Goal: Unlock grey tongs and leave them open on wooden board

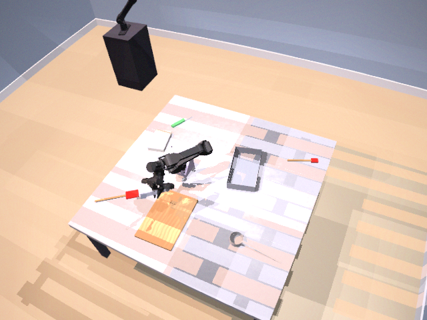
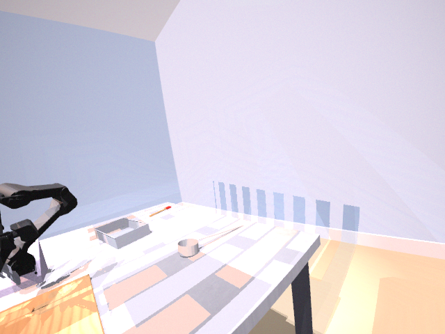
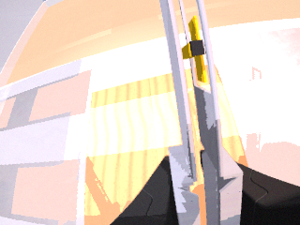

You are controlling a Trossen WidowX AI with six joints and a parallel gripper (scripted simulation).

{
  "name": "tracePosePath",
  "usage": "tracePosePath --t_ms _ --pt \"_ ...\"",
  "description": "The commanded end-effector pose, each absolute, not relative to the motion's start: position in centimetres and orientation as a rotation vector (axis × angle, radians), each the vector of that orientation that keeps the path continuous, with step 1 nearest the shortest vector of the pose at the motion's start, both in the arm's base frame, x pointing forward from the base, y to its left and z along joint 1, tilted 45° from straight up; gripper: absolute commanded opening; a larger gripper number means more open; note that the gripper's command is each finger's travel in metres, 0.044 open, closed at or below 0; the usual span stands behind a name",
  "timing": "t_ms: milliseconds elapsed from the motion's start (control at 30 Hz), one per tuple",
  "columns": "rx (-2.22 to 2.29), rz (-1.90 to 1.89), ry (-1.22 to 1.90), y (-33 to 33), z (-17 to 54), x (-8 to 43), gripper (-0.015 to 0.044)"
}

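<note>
Keeping the gripper (image 1: pixel 157 193) (image 2: pixel 16 275) (image 3: pixel 187 159) firmly clamped on the grey tongs (image 1: pixel 148 194) (image 3: pixel 206 112) seems right while they are turned for unlocking. Their long arms run toward twelve o'clock in the wrist view, close together, with a yellow piece (image 3: pixel 195 33) banded in black between them; I take that for the lock, though I cannot be sure. The tips should point down before the squeeze counts, so turn the wrist slowly and check for slip. Then ease the fingers apart just above the wooden board (image 1: pixel 165 223) (image 2: pixel 77 307) (image 3: pixel 136 105), toward five o'clock from the gripper in the top view. Give the swinging arms room from the red-headed utensil (image 1: pixel 131 194) at nine o'clock. The roasting tin (image 1: pixel 241 187) (image 2: pixel 132 237), between two and three o'clock, no longer bears the tongs.
</note>
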State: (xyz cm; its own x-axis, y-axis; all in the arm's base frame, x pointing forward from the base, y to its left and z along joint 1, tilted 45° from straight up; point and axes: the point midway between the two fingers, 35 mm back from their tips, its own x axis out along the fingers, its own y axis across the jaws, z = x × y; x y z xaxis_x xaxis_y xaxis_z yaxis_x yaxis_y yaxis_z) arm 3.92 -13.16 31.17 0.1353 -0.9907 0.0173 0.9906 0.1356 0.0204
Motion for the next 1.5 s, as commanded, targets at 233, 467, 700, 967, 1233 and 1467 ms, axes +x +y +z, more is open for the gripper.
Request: tracePosePath --t_ms 233,467,700,967,1233,1467 --pt "-0.01 -1.43 -0.024 -13.11 31.25 4.05 -0.015" --pt "-0.01 -1.43 -0.024 -13.11 31.25 4.05 -0.015" --pt "-0.01 -1.43 -0.024 -13.11 31.25 4.05 -0.015" --pt "0.03 -1.427 -0.038 -13.06 31.42 3.99 -0.015" --pt "0.127 -1.415 -0.058 -12.87 31.79 3.88 -0.015" --pt "0.237 -1.405 -0.069 -12.84 31.99 3.69 -0.015"
